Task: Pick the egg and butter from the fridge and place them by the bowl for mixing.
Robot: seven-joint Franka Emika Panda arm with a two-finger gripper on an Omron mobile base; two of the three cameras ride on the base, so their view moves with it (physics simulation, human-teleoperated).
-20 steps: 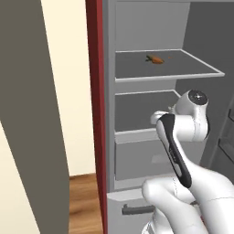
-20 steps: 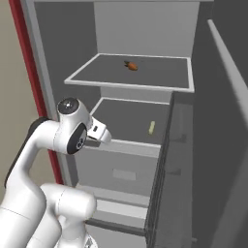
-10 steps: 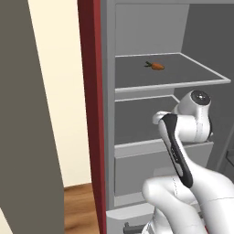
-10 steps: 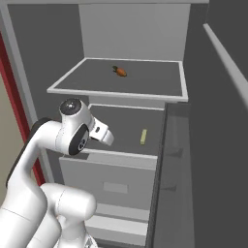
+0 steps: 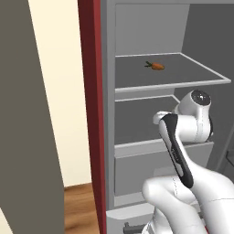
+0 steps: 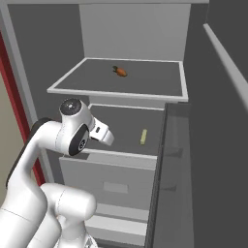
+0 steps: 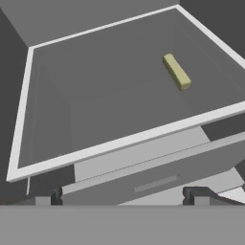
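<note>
A dark red strip is seen at the left, along the open fridge. On its upper shelf an orange carrot is lying. On the lower shelf a yellowish butter stick is lying, right of centre. The fingers are spread wide apart before that shelf, holding nothing.

My fridge walls look matt grey, smooth; shelves pale-edged; butter stick at two o'clock, matt yellow; floor wood-grained; my arm glossy white plastic.
</note>
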